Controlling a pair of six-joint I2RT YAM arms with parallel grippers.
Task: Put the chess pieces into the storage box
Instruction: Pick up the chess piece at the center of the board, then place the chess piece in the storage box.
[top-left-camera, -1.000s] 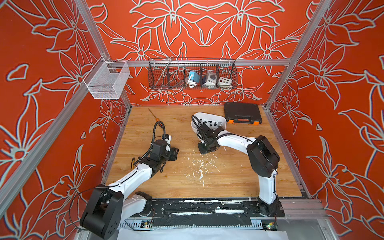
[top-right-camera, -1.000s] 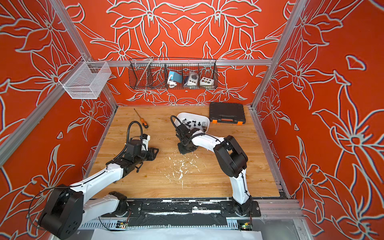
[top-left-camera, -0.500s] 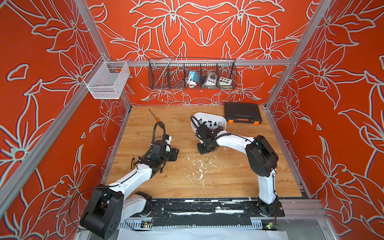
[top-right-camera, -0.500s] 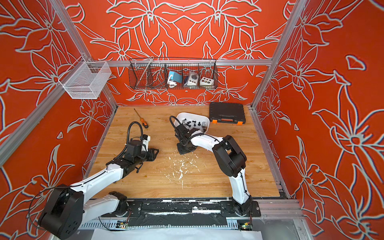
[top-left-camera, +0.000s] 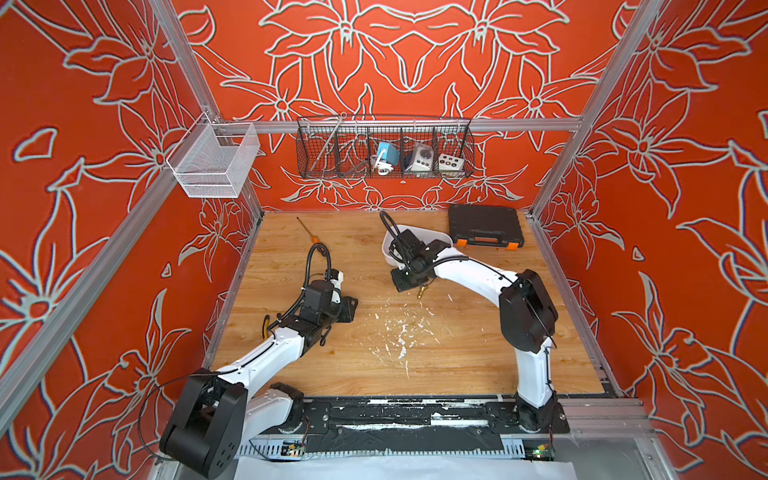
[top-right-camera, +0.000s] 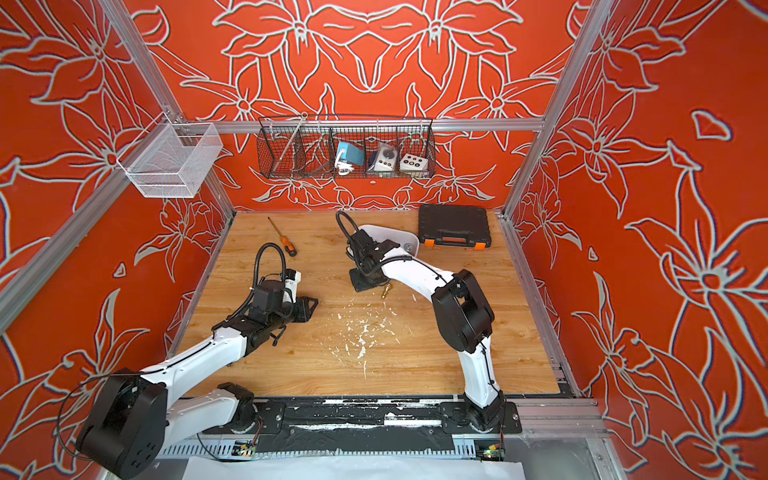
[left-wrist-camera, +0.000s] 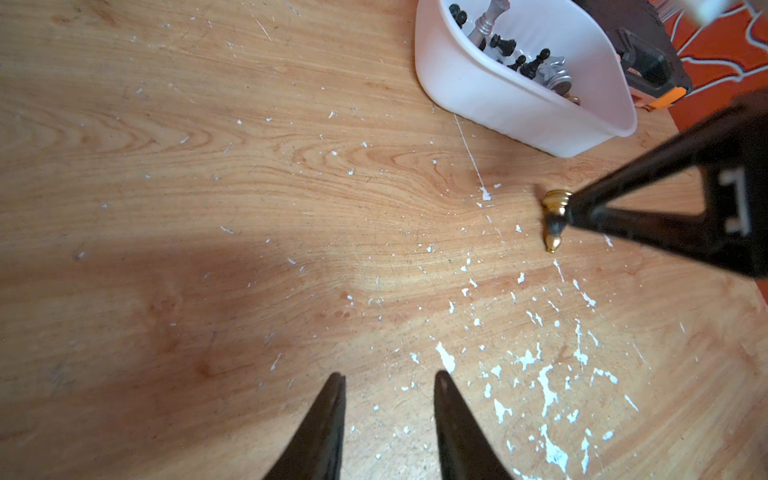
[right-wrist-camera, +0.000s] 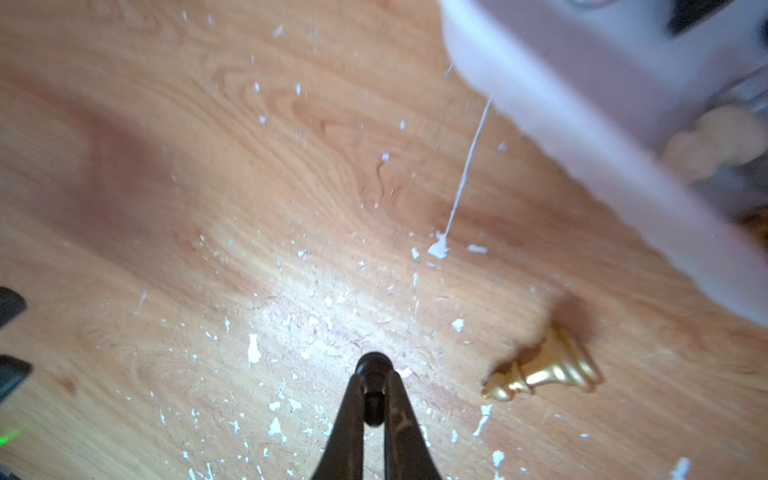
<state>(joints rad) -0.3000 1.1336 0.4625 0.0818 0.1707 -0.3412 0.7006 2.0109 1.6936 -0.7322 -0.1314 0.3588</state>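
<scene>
Right pincer (right-wrist-camera: 374, 388) gripped 1 black pawn (right-wrist-camera: 374, 365) low over the desk (left-wrist-camera: 208, 166), near the box (left-wrist-camera: 498, 97), likely to carry it in. 1 gold piece (right-wrist-camera: 544, 370) lay toppled, also near the box. Left pincer (left-wrist-camera: 388, 380) hung narrow and empty, farther from the box.

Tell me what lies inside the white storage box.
Black pawns and taller silver pieces lie in the storage box. Its near wall hides the floor and any pieces lower down.

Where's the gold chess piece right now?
In both top views the gold chess piece lies on its side on the table, on the near side of the storage box, beside but apart from the right gripper, shut on a black pawn.
</scene>
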